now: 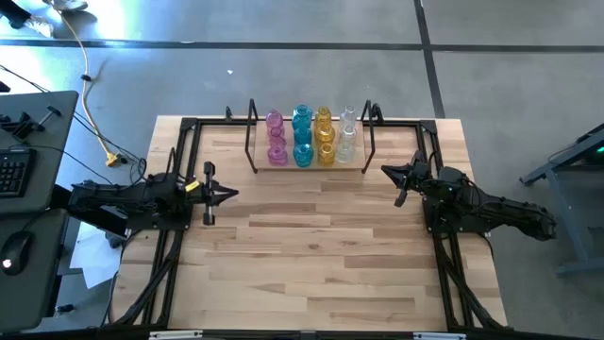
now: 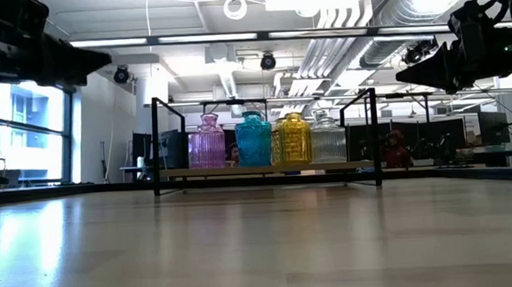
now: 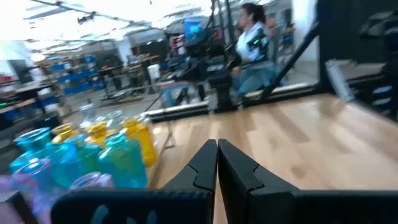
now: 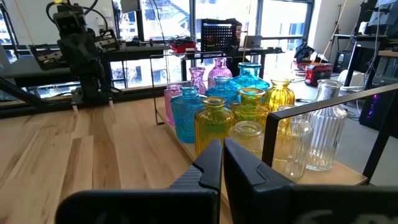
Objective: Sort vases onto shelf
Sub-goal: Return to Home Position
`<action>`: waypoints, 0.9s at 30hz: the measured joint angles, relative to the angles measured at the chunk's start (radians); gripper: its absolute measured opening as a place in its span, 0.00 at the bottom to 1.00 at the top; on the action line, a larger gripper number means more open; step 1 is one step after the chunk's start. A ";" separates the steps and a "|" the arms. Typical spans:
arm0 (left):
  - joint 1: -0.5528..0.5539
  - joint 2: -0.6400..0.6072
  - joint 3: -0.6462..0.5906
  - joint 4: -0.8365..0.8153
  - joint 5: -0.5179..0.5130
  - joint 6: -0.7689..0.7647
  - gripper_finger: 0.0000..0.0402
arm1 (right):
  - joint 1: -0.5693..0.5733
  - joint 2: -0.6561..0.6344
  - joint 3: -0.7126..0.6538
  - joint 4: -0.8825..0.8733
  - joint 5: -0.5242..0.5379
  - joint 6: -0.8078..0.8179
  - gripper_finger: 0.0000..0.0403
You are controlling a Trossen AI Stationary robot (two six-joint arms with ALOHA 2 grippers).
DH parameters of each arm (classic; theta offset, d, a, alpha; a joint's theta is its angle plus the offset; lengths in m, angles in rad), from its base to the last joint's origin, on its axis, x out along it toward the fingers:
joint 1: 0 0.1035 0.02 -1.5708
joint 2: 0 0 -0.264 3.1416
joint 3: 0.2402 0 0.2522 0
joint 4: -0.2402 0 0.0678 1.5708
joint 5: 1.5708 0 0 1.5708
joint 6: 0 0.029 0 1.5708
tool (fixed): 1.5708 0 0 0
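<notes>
Operator: Vases (image 1: 311,137), where do they stand?

Describer: All that you can see of them are on the shelf (image 1: 253,142), at the far edge of the table (image 1: 311,255). They stand in four colour columns: pink vases (image 1: 276,137), then teal vases (image 1: 302,137), yellow vases (image 1: 326,137) and clear vases (image 1: 346,137). They are packed close, several apparently touching. No vase shows on the bare wood.

Operator: And my grippers?

Describer: The right gripper (image 1: 389,173) hangs near the shelf's right end post (image 1: 370,132), above the table and pointing toward the middle. Its jaws are pressed together with nothing between them. The left gripper (image 1: 229,195) is over the table's left side, a short way from the shelf's left end post. Its jaws are also clenched and empty.

Operator: So sorting looks done?

Describer: It appears so. What seems left is for you to bring both arms home.

Operator: What could go wrong?

Describer: The main risk is on your right. If that arm swings toward the far edge as it pulls away, a finger or the wrist could catch the end post. The frame looks light, so a knock would probably shake the whole rack. The clear vases beside that post would likely tip first and could push over their neighbours. The left arm carries little risk if you draw it straight away from the shelf.
</notes>
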 joint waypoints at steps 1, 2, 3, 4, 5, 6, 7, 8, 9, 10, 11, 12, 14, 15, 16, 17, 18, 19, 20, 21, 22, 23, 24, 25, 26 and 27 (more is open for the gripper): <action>0.000 0.002 0.000 -0.008 -0.019 0.008 0.01 | 0.000 0.000 0.000 0.000 0.000 0.000 0.00; 0.000 0.002 0.000 -0.025 -0.047 0.011 0.01 | 0.000 0.000 0.000 0.000 0.000 0.000 0.00; 0.000 0.002 0.000 -0.041 -0.073 0.004 0.01 | 0.000 0.000 0.000 0.000 0.000 0.000 0.00; 0.000 0.003 0.000 -0.040 -0.090 -0.012 0.01 | 0.000 0.000 0.000 0.000 0.000 0.000 0.00; 0.000 0.003 0.000 -0.037 -0.098 -0.033 0.01 | 0.000 0.000 0.000 0.000 0.000 0.000 0.00; 0.000 0.004 0.000 -0.035 -0.097 -0.063 0.01 | 0.000 0.000 0.000 0.000 0.000 0.000 0.00; 0.000 0.004 0.000 -0.035 -0.093 -0.094 0.01 | 0.000 0.000 0.000 0.000 0.000 0.000 0.00; 0.000 0.004 0.000 -0.036 -0.092 -0.122 0.01 | 0.000 0.000 0.000 0.000 0.000 0.000 0.00; 0.000 0.004 0.000 -0.036 -0.092 -0.143 0.01 | 0.000 0.000 0.000 0.000 0.001 0.000 0.00; 0.000 0.004 0.000 -0.036 -0.091 -0.157 0.01 | 0.000 0.000 0.000 0.000 0.000 0.000 0.00; 0.000 0.004 0.000 -0.036 -0.091 -0.166 0.01 | 0.000 0.000 0.000 0.000 0.000 0.000 0.00; 0.000 0.004 0.000 -0.036 -0.091 -0.166 0.01 | 0.000 0.000 0.000 0.000 0.001 0.000 0.00; 0.000 0.004 0.000 -0.036 -0.091 -0.166 0.01 | 0.000 0.000 0.000 0.000 0.001 0.000 0.00; 0.000 0.004 0.000 -0.036 -0.091 -0.166 0.01 | 0.000 0.000 0.000 0.000 0.001 0.000 0.00; 0.000 0.004 0.000 -0.036 -0.091 -0.166 0.01 | 0.000 0.000 0.000 0.000 0.003 0.000 0.00; 0.000 0.004 0.000 -0.036 -0.091 -0.166 0.01 | 0.000 0.000 0.000 0.000 0.004 0.000 0.00; 0.000 0.004 0.000 -0.036 -0.091 -0.166 0.01 | 0.000 0.000 0.000 0.000 0.004 0.000 0.00; 0.000 0.004 0.000 -0.036 -0.091 -0.166 0.01 | 0.000 0.000 0.000 0.000 0.004 0.000 0.00; 0.000 0.004 0.000 -0.036 -0.091 -0.166 0.01 | 0.000 0.000 0.000 0.000 0.004 0.000 0.00; 0.000 0.004 0.000 -0.036 -0.091 -0.166 0.01 | 0.000 0.000 0.000 0.000 0.003 0.000 0.00; 0.000 0.004 0.000 -0.036 -0.091 -0.166 0.01 | 0.000 0.000 0.000 0.000 0.004 0.000 0.00; 0.000 0.004 0.000 -0.036 -0.091 -0.166 0.01 | 0.000 0.000 0.000 0.000 0.003 0.000 0.00; 0.000 0.004 0.000 -0.036 -0.091 -0.166 0.01 | 0.000 0.000 0.000 0.000 0.003 0.000 0.00; 0.000 0.004 0.000 -0.036 -0.091 -0.166 0.01 | 0.000 0.000 0.000 0.000 0.003 0.000 0.00; 0.000 0.004 0.000 -0.036 -0.091 -0.166 0.01 | 0.000 0.000 0.000 0.000 0.003 0.000 0.00; 0.000 0.004 0.000 -0.036 -0.091 -0.166 0.01 | 0.000 0.000 0.000 0.000 0.003 0.000 0.00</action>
